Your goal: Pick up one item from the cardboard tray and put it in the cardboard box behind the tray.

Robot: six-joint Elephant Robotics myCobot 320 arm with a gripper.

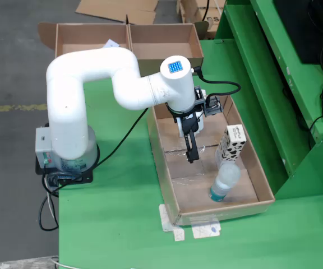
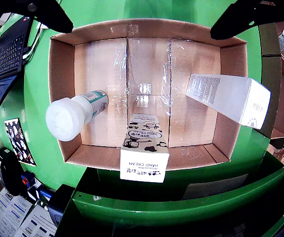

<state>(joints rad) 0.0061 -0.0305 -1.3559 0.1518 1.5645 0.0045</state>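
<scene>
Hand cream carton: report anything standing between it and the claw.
Nothing visible does. The open claw hangs over bare tray floor beside the hand cream carton; the bottle lies apart, nearer the tray's end.

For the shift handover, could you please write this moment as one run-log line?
phase: above tray | gripper: open, empty | tray items: bottle, hand cream carton, white box | nothing lifted yet
</scene>
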